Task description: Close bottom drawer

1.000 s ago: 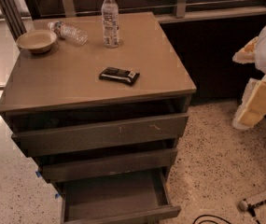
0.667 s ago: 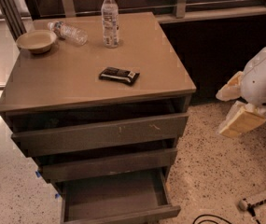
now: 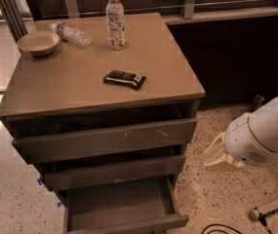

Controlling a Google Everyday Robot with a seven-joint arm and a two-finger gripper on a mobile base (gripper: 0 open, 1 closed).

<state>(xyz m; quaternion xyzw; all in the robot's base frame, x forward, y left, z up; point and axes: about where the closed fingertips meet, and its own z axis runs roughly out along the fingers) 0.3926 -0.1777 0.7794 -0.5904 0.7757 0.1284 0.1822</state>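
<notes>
The bottom drawer [image 3: 119,206] of the grey-brown cabinet is pulled far out, its shallow tray bare inside and its slim front panel [image 3: 129,226] near the lower edge of the camera view. The middle drawer [image 3: 114,172] and top drawer [image 3: 104,139] above it stand out only a little. My gripper [image 3: 215,156], pale cream on a white arm [image 3: 260,133], hangs low to the right of the cabinet, about level with the middle drawer and apart from every drawer. It holds nothing that I can see.
On the cabinet top [image 3: 70,87] are a dark snack bar [image 3: 124,78], an upright water bottle [image 3: 115,19], a lying bottle [image 3: 71,33] and a bowl [image 3: 38,43]. A cable [image 3: 216,228] and a tool [image 3: 272,209] lie on the speckled floor at lower right.
My arm and gripper have moved down and left, closer to the cabinet's right side. The drawers and the things on top have not moved.
</notes>
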